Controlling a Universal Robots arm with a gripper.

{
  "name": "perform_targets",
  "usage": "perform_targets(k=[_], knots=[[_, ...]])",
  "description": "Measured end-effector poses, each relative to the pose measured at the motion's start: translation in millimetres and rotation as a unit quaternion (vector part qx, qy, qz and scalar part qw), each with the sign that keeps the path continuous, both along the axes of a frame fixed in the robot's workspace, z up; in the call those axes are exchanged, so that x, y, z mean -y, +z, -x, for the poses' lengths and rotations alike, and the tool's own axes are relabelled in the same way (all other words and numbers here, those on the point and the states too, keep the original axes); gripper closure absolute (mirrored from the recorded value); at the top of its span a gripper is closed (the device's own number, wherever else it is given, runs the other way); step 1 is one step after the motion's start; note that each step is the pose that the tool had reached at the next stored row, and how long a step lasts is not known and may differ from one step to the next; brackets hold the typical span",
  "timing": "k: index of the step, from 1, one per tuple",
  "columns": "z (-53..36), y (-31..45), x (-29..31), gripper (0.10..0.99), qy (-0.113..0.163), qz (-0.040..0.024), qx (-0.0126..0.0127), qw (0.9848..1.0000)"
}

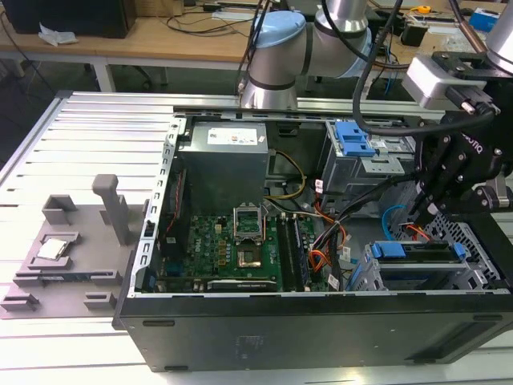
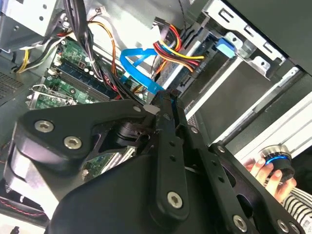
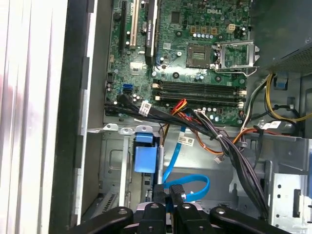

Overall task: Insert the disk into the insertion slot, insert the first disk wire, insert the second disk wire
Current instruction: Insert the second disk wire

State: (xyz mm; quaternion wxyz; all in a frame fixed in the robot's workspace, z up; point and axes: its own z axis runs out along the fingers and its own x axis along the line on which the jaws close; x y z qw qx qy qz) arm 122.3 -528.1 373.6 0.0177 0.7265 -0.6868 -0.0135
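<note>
The disk (image 1: pixel 418 253), framed by its blue carrier, lies inside the insertion slot (image 1: pixel 474 241), the perforated grey cage at the case's front corner on the exterior view's right. One blue carrier tab (image 3: pixel 146 158) shows in both wrist views (image 2: pixel 225 46). My gripper (image 1: pixel 429 210) hangs just above the disk's rear end. Its fingers (image 3: pixel 158 207) are shut on the black plug of a blue disk wire (image 3: pixel 192 187), which loops beside the cage (image 2: pixel 134 63). A red, yellow and black wire bundle (image 2: pixel 175 48) ends at the disk's edge.
The open case holds a motherboard (image 1: pixel 232 241), a power supply (image 1: pixel 223 160) and an upper bay with a wide blue latch (image 1: pixel 353 138). Black cable bundles (image 3: pixel 229 151) cross near the cage. A person's hand (image 2: pixel 273 170) holds a round knob outside the case.
</note>
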Motion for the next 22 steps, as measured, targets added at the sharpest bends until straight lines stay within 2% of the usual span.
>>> perform_targets(k=[7, 9, 22], knots=[[0.0, 0.0, 12.3, 0.925, 0.000, 0.0000, 0.0000, 1.0000], [0.0, 0.0, 18.2, 0.925, 0.000, 0.0000, 0.0000, 1.0000], [-3.4, -7.8, 19.2, 0.925, 0.000, 0.0000, 0.0000, 1.0000]])
